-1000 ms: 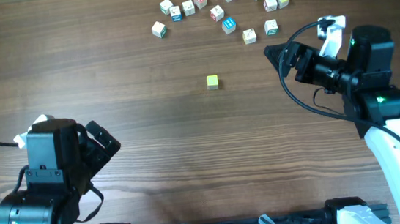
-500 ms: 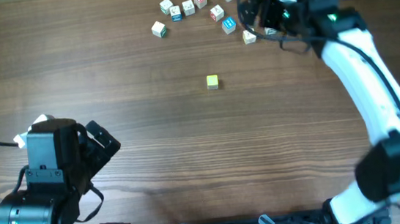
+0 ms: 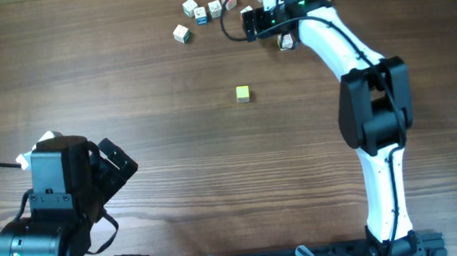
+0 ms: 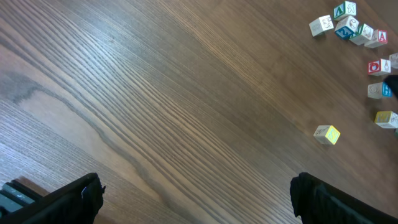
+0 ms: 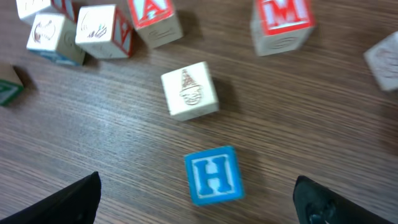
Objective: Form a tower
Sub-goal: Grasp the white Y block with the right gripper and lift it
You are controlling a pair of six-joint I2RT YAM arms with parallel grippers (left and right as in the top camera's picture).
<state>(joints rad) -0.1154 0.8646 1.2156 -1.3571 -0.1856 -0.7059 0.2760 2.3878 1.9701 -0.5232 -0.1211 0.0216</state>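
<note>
The tower [image 3: 243, 94] stands just one cube high near the middle of the wooden bench [image 3: 122, 71]: a lone pale wooden letter cube with a yellow top face, nothing stacked on it. In the left wrist view it shows a pale side with a small mark, too small to read, next to a yellow side. It sits well apart from both arms.

At the far edge of the bench, the right gripper [image 5: 196, 183] hangs low over a scatter of loose letter cubes [image 3: 200, 11], its jaws spread wide and empty. Between its dark fingertips [image 5: 74, 199] lies a blue H cube [image 5: 213, 175], face up and slightly turned. Whether the fingers touch it cannot be told. Just beyond it rests a white cube with a small line drawing [image 5: 189, 90]. Farther back are a red A cube [image 5: 155, 18] and a red M cube [image 5: 283, 22], each partly cut off by the frame.

The left gripper [image 3: 119, 168] is at the near left corner of the bench, its jaws fully apart and holding nothing, with bare wood grain under it.
</note>
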